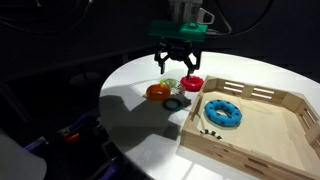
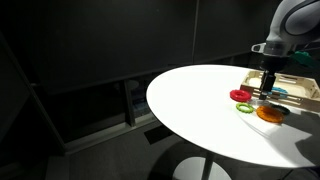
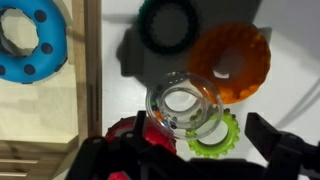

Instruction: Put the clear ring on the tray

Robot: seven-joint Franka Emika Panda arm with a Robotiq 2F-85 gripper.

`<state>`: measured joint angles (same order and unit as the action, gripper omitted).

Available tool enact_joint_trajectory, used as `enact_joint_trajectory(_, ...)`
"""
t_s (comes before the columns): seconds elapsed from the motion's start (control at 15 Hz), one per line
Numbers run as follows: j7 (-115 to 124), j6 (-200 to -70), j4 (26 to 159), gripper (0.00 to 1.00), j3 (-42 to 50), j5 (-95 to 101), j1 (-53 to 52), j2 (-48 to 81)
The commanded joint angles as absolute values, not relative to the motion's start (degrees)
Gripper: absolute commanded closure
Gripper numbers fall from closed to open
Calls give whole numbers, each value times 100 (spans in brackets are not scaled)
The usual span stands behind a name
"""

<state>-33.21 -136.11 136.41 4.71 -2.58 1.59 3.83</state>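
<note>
I am in a dark room. The walls are black and I cannot see much past the table (image 1: 130, 125). The table is round and white, with a smooth top. In an exterior view it stands on one foot (image 2: 200, 168) in the middle.

My gripper (image 1: 178, 68) hangs over a small bunch of rings on the table. My jaws are spread wide, and they hold nothing.

The clear ring (image 3: 185, 105) lies flat on the white top, right under me, in the gap between my two fingers. It is not on the tray. It meets the green ring (image 3: 212, 137). I cannot tell if it only touches it or lies a bit over its edge. The orange ring (image 3: 232, 62) is just beside the clear ring. The red ring (image 3: 128, 130) is near it on the other side. The dark ring (image 3: 167, 22) lies a little farther off, past the orange one.

The tray (image 1: 262, 97) is light wood with low walls. In an exterior view it sits on the right part of the table, and the bunch of rings lies just left of it. A blue ring (image 1: 224, 112) lies inside the tray, near its left wall. The clear ring is small beside it.
</note>
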Motion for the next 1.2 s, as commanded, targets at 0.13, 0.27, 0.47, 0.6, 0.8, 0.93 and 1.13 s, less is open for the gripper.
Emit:
enact_joint_trajectory(0.13,-3140,-13574,13491,0,281,-125,217,600)
enact_joint_trajectory(0.27,-3149,-13535,13475,0,246,-143,223,637)
enact_joint_trajectory(0.47,-3135,-13516,13455,15,217,-135,228,698)
enact_joint_trajectory(0.6,-3131,-13521,13447,33,204,-123,227,724)
enact_joint_trajectory(0.8,-3135,-13516,13427,49,192,-123,232,758)
enact_joint_trajectory(0.93,-3139,-13515,13413,63,190,-120,239,779)
enact_joint_trajectory(1.13,-3139,-13514,13395,82,194,-115,249,802)
